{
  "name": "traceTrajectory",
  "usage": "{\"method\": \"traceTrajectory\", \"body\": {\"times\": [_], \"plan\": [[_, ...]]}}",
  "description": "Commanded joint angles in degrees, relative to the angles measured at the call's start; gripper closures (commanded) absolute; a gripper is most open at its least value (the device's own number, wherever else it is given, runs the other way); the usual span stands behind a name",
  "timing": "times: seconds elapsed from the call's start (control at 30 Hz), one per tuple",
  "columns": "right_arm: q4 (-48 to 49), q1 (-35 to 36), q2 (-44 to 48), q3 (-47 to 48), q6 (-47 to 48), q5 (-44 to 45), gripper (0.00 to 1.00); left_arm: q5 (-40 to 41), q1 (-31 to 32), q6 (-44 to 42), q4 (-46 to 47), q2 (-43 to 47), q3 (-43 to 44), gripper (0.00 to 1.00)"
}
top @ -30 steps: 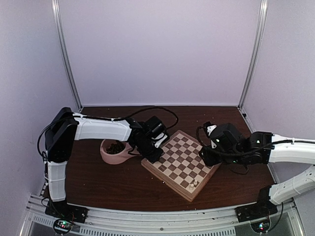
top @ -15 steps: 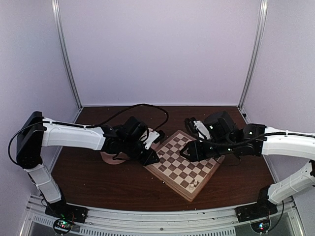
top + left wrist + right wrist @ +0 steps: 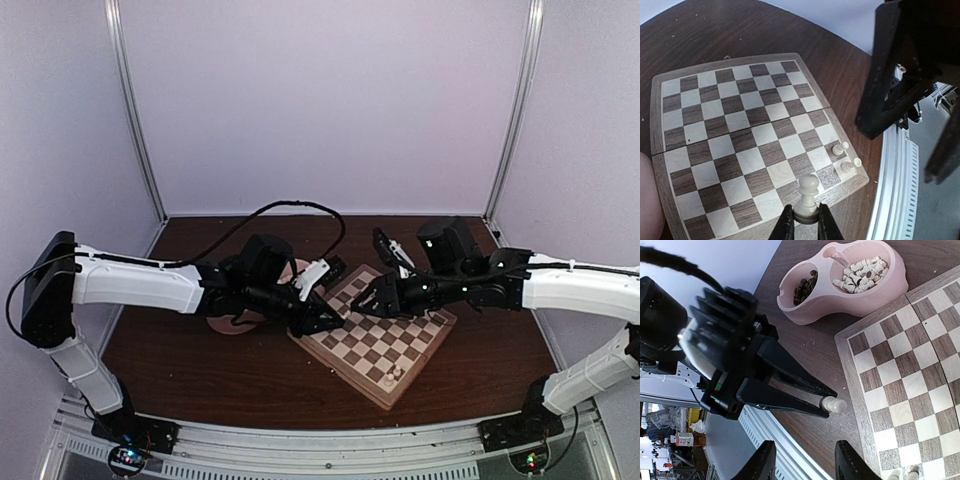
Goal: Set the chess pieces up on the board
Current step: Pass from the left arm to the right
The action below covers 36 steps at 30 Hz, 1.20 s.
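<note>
Left end effector (image 3: 805,221) gripping white chess piece (image 3: 808,192), by board (image 3: 735,125) edge

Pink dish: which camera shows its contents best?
Right wrist: the pink dish shows nearly whole, dark pieces in one bowl, white pieces in the other. Top external: mostly hidden behind the left arm. Left wrist: only a pink sliver at the frame edge.

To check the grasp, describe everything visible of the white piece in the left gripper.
The cream-white piece looks like turned wood or plastic: round head, narrow collar, flaring body, ringed base. The left gripper's black fingers pinch its base, head pointing out past the fingertips, by the board's edge. Nothing else visibly touches it.
</note>
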<state>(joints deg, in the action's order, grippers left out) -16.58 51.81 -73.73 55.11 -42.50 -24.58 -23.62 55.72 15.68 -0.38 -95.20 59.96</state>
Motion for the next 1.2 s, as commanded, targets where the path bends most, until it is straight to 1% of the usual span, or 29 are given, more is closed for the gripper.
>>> {"method": "traceTrajectory", "body": {"times": [0.0, 0.27, 0.4, 0.77, 0.93, 1.0, 1.1, 1.17], "plan": [[0.83, -0.51, -1.37, -0.31, -0.68, -1.07, 0.58, -4.05, 0.23, -1.72, 6.77, 2.51, -1.58, 0.88], [2.42, -0.66, -2.05, -0.8, -1.27, -1.69, 0.6, -6.66, 0.33, -2.31, 7.98, 2.97, -1.97, 0.89], [2.69, -0.75, -1.92, -0.79, -1.4, -2.38, 0.64, -7.58, 0.27, -2.24, 9.16, 3.35, -2.31, 0.89], [3.34, -1.54, -1.85, -2.31, -1.86, -2.71, 0.63, -8.2, 0.35, -2.33, 8.94, 4.31, -1.87, 0.9], [6.12, -1.56, -1.83, -2.66, -3.21, -4.59, 0.63, -8.93, 0.33, -2.59, 8.5, 4.32, -1.69, 0.9], [8.95, -1.59, -1.72, -3.52, -4.42, -6.09, 0.64, -9.09, 0.38, -2.63, 8.59, 4.39, -1.62, 0.9], [11.05, -1.67, -1.99, -4.22, -5.62, -7.75, 0.65, -9.12, 0.5, -2.64, 8.6, 4.34, -1.29, 0.9], [11.25, -1.59, -2.43, -4.22, -5.73, -8.21, 0.69, -9.14, 0.52, -2.72, 8.32, 4.34, -1.01, 0.9]]}}
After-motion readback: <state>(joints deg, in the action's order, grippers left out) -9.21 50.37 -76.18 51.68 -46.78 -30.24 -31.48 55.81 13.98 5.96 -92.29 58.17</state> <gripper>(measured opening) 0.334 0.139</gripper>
